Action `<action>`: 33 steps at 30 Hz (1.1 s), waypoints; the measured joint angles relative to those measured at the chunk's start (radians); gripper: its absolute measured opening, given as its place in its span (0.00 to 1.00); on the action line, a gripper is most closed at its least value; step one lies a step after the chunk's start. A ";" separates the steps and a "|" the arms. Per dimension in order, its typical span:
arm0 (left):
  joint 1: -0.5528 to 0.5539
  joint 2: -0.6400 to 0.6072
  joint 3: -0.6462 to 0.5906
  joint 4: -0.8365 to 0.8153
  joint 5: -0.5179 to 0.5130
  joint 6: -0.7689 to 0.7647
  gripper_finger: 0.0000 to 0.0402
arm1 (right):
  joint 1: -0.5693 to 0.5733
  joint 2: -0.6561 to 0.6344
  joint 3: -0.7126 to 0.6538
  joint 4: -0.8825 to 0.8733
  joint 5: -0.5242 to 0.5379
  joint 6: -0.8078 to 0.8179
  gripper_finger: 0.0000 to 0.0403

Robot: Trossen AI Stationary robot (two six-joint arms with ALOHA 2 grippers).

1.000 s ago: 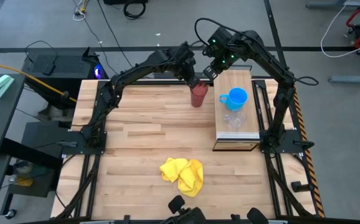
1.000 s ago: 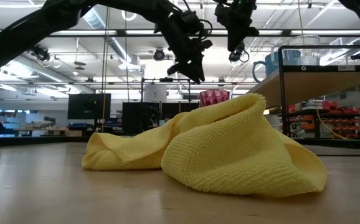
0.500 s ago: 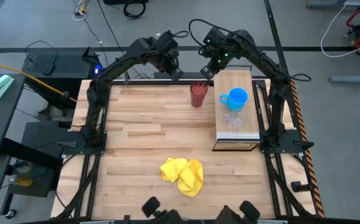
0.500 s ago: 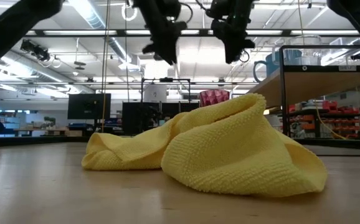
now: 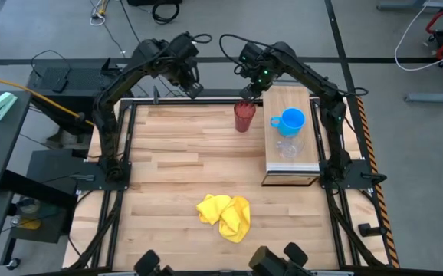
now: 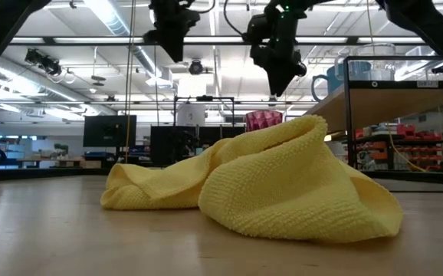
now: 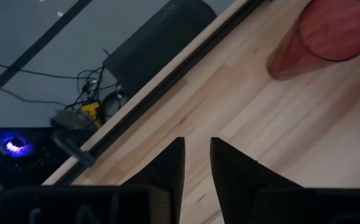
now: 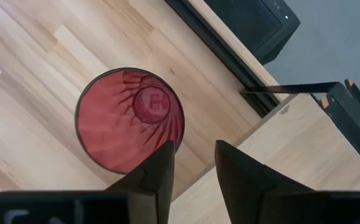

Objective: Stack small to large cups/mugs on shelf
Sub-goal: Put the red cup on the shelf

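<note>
Tumbler point(image 5: 244, 116) of dark red ribbed plastic stands upright on the tabletop beside the light-wood shelf point(image 5: 306, 159), the right gripper point(image 8: 192, 163) poised above its rim, jaws apart and seemingly empty, probably to lift it, while the left gripper point(image 7: 196, 163), narrowly parted, holds nothing.

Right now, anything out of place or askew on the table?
Nothing spilled or tipped. The red tumbler stands upright on the tabletop beside the shelf, not on it, while the blue mug and clear cup already sit on the shelf. The yellow cloth lies crumpled near the table's front edge.
</note>
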 joint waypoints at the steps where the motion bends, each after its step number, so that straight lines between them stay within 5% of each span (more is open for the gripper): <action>1: 0.003 -0.006 0.000 -0.006 -0.003 -0.002 0.20 | 0.000 0.006 0.000 0.000 0.000 -0.001 0.31; 33: 0.023 -0.062 0.000 -0.034 -0.003 -0.002 0.13 | 0.003 0.108 -0.001 0.023 -0.002 -0.034 0.29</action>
